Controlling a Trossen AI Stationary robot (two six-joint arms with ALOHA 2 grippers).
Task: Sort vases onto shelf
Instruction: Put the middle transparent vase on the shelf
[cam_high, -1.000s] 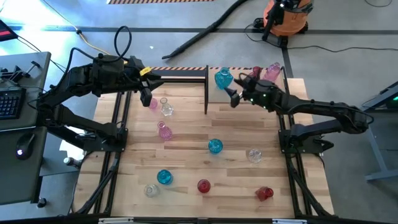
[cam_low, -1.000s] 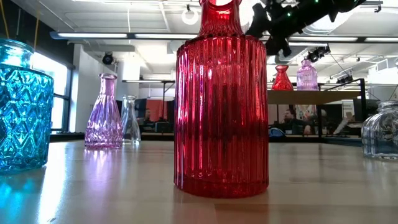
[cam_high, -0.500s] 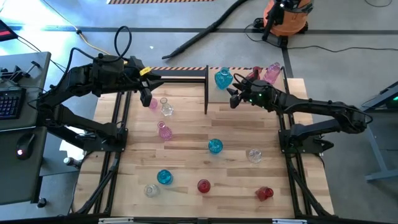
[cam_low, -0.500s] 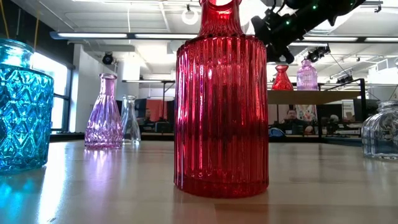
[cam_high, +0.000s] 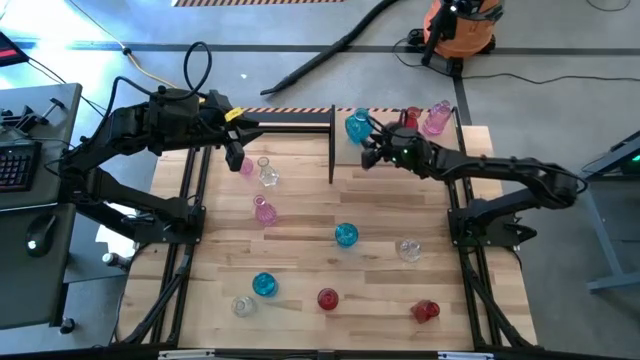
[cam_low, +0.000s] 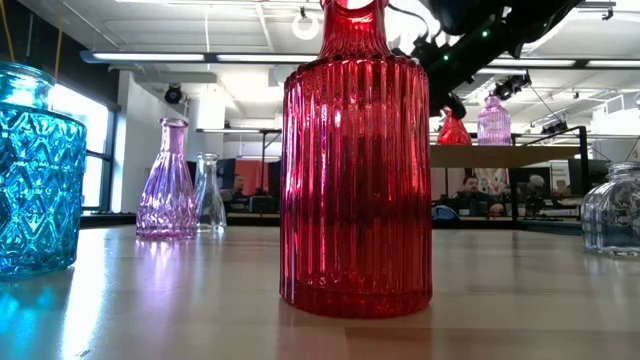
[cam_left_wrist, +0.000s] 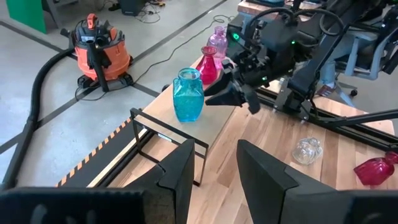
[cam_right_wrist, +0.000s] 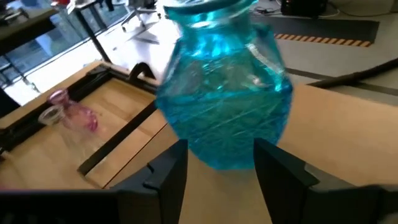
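Looking across my table:
Near edge: a red vase (cam_low: 355, 160) and other vases stand on the wood.
Right gripper (cam_high: 368, 150): my fingers (cam_right_wrist: 166, 176) are parted, just short of the blue vase (cam_high: 359, 127), holding nothing.
Shelf (cam_high: 400, 158): far right, blue vase on top.
Left gripper (cam_high: 233, 152): far left; jaws apart, empty.

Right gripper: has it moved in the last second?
Yes. In the high view the right gripper has crept left along the shelf, closing on the blue vase, away from the pink vase.
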